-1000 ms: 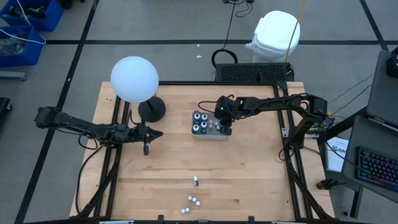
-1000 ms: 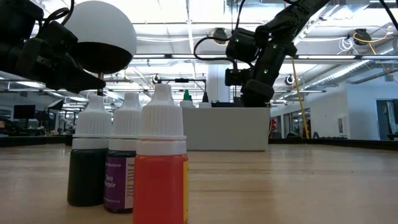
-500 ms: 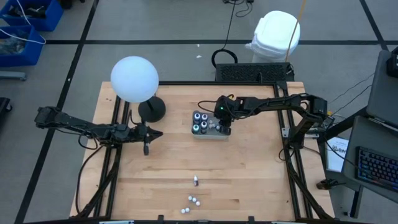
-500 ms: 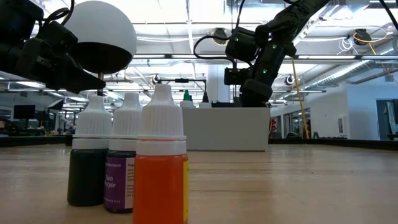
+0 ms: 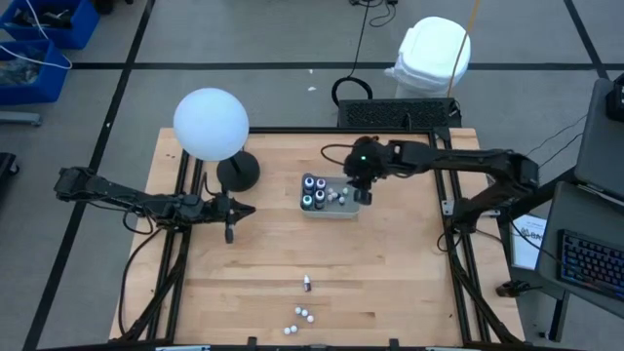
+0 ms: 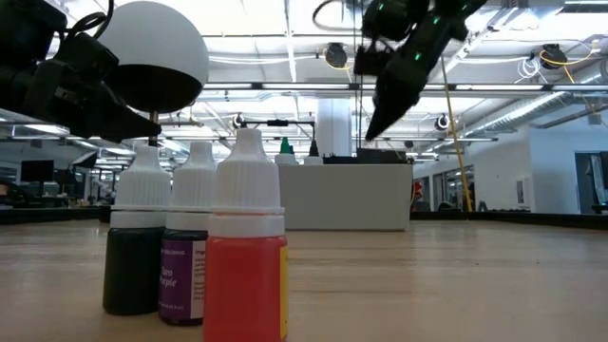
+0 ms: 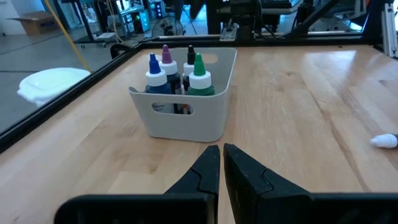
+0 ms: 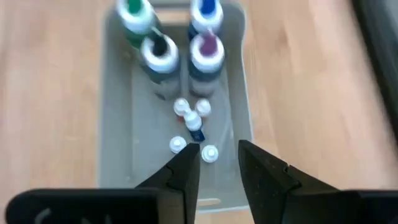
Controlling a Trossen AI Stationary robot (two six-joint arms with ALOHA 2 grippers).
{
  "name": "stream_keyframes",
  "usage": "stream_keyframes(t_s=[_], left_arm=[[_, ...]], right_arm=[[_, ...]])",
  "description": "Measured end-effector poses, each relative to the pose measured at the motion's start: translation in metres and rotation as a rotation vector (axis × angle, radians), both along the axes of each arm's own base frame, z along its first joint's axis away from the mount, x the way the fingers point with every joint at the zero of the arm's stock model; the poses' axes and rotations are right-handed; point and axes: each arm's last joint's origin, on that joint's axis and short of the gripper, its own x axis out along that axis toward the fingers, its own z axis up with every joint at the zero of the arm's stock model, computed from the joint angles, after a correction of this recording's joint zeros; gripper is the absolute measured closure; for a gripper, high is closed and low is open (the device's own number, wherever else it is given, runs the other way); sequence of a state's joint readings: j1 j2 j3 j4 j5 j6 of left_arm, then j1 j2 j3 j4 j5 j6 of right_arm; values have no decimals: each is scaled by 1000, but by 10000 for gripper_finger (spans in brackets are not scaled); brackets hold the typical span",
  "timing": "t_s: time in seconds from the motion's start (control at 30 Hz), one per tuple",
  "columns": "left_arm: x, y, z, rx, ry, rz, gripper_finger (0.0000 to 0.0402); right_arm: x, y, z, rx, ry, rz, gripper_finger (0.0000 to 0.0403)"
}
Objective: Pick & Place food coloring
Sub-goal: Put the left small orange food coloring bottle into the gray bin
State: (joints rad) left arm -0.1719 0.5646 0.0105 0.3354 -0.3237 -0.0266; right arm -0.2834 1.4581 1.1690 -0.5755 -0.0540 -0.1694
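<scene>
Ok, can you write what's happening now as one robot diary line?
right hand: open, empty, above grey tray | left hand: shut, waiting | small bottles: loose on table

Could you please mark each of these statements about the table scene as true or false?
1. The right gripper hangs above the grey tray with nothing between its fingers. True.
2. The grey tray is empty. False: four larger bottles and several small vials stand in it.
3. The left gripper holds a vial. False: it is shut on nothing, away from the tray.
4. A few vials remain on the table near its front edge. True.
5. The white globe lamp lies tipped over. False: it stands upright.
</scene>
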Motion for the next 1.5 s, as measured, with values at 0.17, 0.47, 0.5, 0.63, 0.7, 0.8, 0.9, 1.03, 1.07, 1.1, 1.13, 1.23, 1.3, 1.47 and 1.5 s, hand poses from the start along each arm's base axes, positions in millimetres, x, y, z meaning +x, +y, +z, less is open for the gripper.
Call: stream_keyframes(t_s=[0.17, 0.47, 0.5, 0.63, 0.7, 0.8, 0.9, 1.03, 1.07, 1.1, 1.13, 1.23, 1.3, 1.47, 1.5], left_arm=[[0, 0, -2, 28, 27, -15, 371], [0, 0, -2, 22, 27, -13, 371], [0, 0, -2, 22, 27, -13, 371], [0, 0, -2, 21, 27, -13, 371], [0, 0, -2, 22, 28, -13, 371], [0, 0, -2, 30, 29, -15, 371], [0, 0, -2, 30, 30, -15, 371], [-1, 0, -2, 33, 30, -16, 371], [0, 0, -2, 33, 30, -16, 371], [-1, 0, -2, 33, 30, -16, 371], [-1, 0, -2, 34, 30, -16, 371], [-1, 0, -2, 52, 34, -21, 371], [-1, 0, -3, 52, 41, -20, 371], [-1, 0, -5, 52, 64, -19, 371], [-1, 0, -5, 49, 64, -19, 371]], right_arm=[[-21, 22, 38, -37, -136, 61, 344], [-66, 49, 79, -17, -343, 72, 394], [-71, 51, 78, -17, -358, 81, 397], [-90, 62, 70, -9, -447, 107, 401], [-100, 66, 59, -10, -503, 119, 401], [-112, 69, 36, 20, -582, 157, 402], [-122, 72, 15, 68, -664, 185, 402], [-129, 78, -10, 114, -770, 248, 402], [-130, 80, -16, 123, -796, 258, 402], [-131, 82, -21, 133, -819, 267, 402], [-132, 84, -25, 142, -833, 277, 402], [-135, 91, -42, 171, -839, 298, 402], [-138, 94, -52, 180, -821, 255, 403], [-147, 97, -66, 140, -825, 214, 403], [-149, 98, -66, 130, -836, 222, 403]])
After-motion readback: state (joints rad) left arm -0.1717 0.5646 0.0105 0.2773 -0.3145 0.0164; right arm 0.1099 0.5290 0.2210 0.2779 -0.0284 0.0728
